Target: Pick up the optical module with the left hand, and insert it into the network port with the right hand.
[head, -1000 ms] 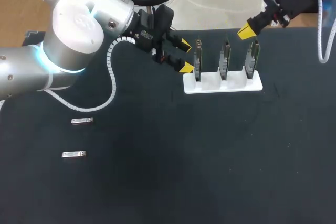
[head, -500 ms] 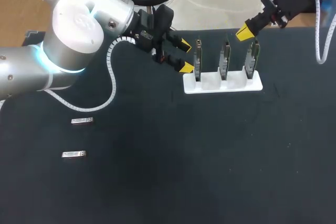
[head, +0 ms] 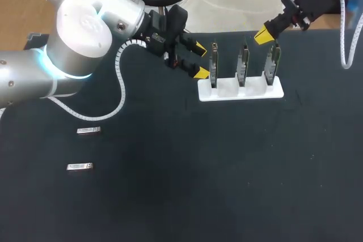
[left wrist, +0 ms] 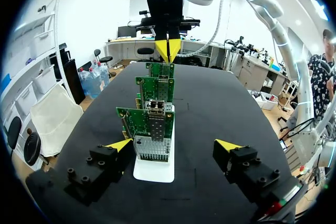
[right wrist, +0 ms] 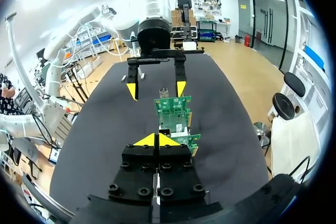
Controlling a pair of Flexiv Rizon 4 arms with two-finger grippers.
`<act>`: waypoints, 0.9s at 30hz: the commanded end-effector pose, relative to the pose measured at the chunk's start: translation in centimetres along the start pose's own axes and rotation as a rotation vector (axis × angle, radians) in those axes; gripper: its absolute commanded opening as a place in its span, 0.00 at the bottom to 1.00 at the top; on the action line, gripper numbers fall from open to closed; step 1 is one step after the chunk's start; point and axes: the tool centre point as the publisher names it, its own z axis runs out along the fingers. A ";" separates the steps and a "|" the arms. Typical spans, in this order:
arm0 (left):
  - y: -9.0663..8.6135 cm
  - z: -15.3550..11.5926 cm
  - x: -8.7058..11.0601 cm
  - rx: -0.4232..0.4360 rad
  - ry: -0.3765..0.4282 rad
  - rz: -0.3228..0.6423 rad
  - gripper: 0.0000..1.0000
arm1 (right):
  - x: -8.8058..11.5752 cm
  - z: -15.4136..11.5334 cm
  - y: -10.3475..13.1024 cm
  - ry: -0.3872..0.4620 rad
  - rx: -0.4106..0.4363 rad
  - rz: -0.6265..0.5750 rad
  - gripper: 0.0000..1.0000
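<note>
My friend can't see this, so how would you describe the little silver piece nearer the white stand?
On the black table, on the left arm's side, away from the white stand, two small silver modules lie flat. Yours is the nearer module, closest to the stand; the other module lies farther off.

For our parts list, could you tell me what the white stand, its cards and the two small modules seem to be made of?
White stand: likely matte plastic, evenly white without glare. Cards: green circuit board, and the one nearest the left gripper carries a silvery, ribbed, metal-looking cage. Modules: probably metal, judging by a silvery-grey sheen, though too small to be sure.
</note>
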 end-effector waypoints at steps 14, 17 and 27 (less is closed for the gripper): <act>0.2 0.1 -0.1 0.003 0.005 -0.001 1.00 | 0.0 0.3 0.1 0.012 0.006 -0.004 1.00; 0.2 0.1 -0.1 0.003 0.005 -0.001 1.00 | 0.0 0.3 0.1 0.012 0.006 -0.004 1.00; 0.2 0.1 -0.1 0.003 0.005 -0.001 1.00 | 0.0 0.3 0.1 0.012 0.006 -0.004 1.00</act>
